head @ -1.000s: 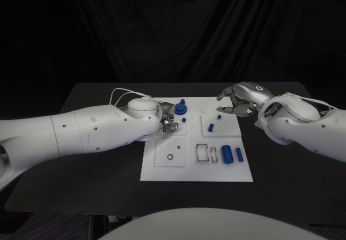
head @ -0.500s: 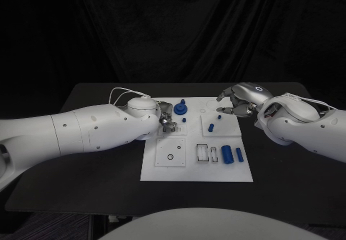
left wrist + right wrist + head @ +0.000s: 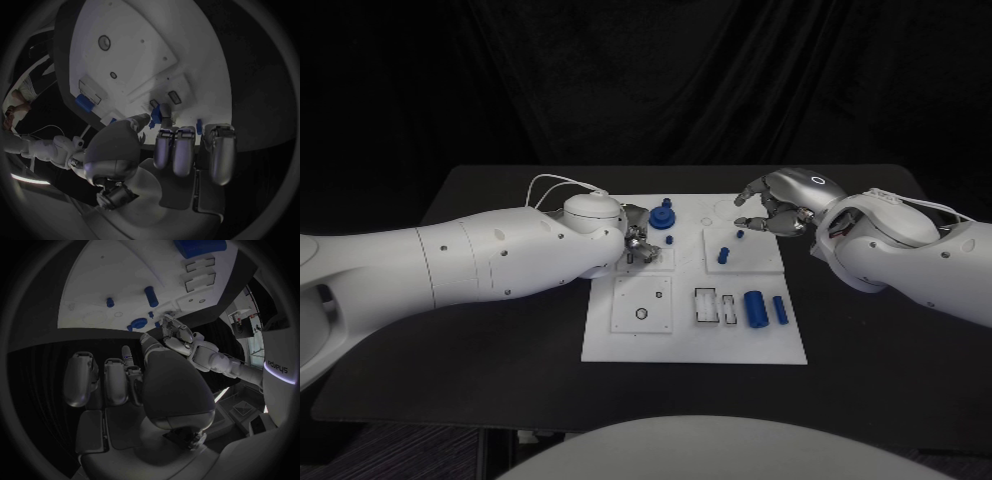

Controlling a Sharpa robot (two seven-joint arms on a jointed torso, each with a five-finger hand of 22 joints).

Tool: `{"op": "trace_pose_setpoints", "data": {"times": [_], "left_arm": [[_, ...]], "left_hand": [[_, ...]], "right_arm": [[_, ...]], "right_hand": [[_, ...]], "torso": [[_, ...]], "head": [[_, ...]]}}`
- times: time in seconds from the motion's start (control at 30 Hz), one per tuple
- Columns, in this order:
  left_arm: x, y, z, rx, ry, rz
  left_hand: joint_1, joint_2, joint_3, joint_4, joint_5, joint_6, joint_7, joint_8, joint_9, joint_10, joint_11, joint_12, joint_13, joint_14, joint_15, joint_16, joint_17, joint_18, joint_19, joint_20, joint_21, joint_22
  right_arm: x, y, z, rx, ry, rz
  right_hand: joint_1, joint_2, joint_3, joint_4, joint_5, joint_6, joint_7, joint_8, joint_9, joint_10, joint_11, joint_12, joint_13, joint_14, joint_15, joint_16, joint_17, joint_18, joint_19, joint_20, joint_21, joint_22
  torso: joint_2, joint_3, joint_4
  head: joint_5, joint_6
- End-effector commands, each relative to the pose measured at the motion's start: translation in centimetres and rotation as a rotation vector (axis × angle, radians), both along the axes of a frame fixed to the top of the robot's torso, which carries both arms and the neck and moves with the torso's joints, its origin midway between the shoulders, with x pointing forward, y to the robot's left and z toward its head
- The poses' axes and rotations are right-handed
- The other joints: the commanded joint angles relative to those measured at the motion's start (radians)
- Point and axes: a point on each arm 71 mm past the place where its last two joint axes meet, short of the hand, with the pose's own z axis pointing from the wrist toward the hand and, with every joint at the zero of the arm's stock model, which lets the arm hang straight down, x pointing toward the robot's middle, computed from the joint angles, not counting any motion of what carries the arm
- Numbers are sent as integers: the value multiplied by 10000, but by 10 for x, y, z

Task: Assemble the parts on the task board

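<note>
Left arm nudged forward, both hands (image 3: 638, 243) (image 3: 776, 208) over task board (image 3: 692, 345), grips unclear, blue cylinders beside slots.

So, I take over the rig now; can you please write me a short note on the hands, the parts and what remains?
Left hand: fingers curled over the board's left middle, near the round blue part; whether it holds something I cannot tell.
Right hand: at the far right corner of the task board, fingers apart, nothing seen in it.
Parts: round part flat at the far edge; two small pegs stand on the right plate; two blue cylinders lie near the right edge.
Left: the cylinders are not yet placed.
</note>
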Motion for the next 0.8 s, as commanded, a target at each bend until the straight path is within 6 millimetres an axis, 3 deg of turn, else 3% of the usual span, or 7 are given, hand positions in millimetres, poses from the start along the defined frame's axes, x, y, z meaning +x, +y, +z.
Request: {"op": "trace_pose_setpoints", "data": {"times": [0.03,0.8], "left_arm": [[-2,-2,-2,82,173,-123],[-8,-3,-14,94,400,-82]], "left_hand": [[16,112,-125,28,-84,66,40,-53,-5,1061,50,-9,2611,1074,48,26,2635,26,362,59,-58,2010],[123,242,-530,156,-367,130,32,-135,16,1061,45,-9,2611,1074,44,26,2635,28,362,57,-70,2018]], "right_arm": [[0,-1,-3,-131,152,-155],[1,-3,-4,-269,330,-282]], "right_hand": [[105,26,-27,-58,59,61,19,65,-13,8,70,-52,1295,482,65,-54,-8,177,-7,80,-46,1157],[182,42,4,-117,143,84,27,74,-39,-33,77,-81,1251,459,73,-131,-91,201,-46,91,-157,1112]], "torso": [[5,-8,6],[-15,-2,9]], "head": [[-34,-2],[-76,-2]]}}
